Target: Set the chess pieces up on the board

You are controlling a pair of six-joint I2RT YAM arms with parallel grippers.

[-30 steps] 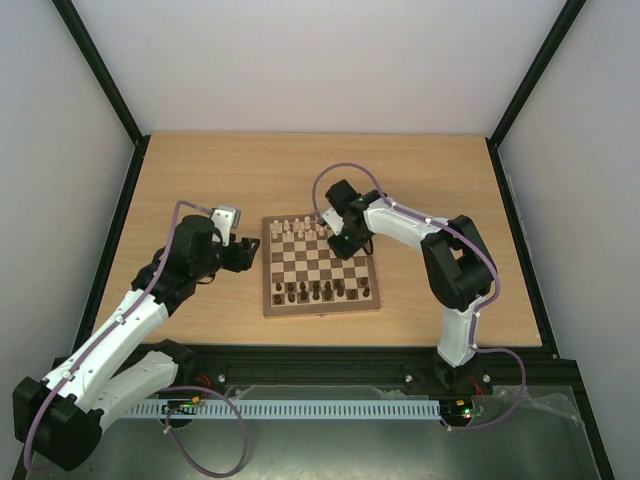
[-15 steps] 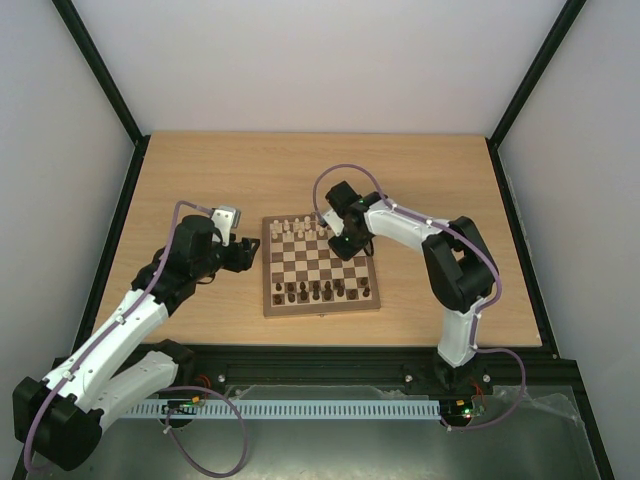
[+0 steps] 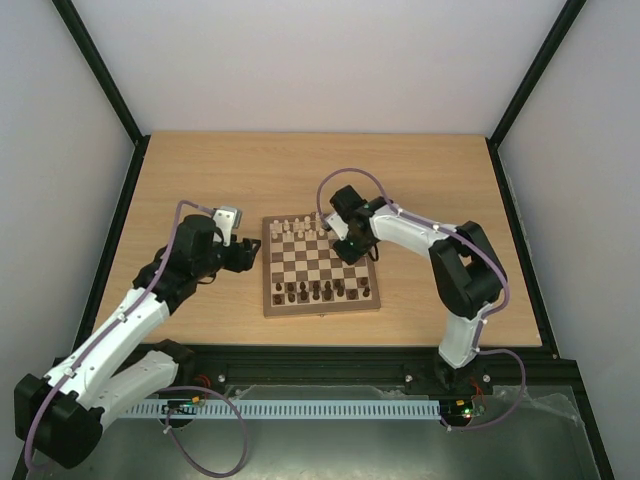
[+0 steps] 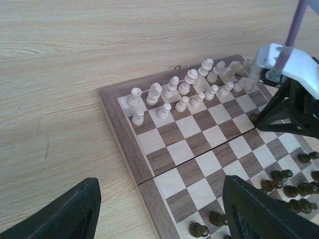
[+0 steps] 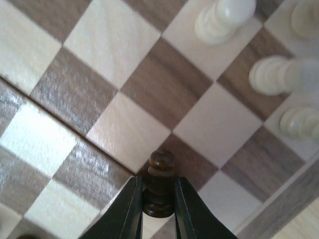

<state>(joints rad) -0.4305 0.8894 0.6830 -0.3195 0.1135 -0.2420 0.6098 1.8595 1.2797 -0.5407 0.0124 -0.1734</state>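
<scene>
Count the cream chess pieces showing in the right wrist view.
4 cream pieces: top centre, top right corner, and two on the right edge; more may be off-frame.

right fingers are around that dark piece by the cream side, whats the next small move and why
Probably lift the dark piece straight up. The fingers of the right gripper press both its sides, and it stands near the cream pieces, away from the other dark pieces along the near rows of the board, where it likely belongs.
</scene>
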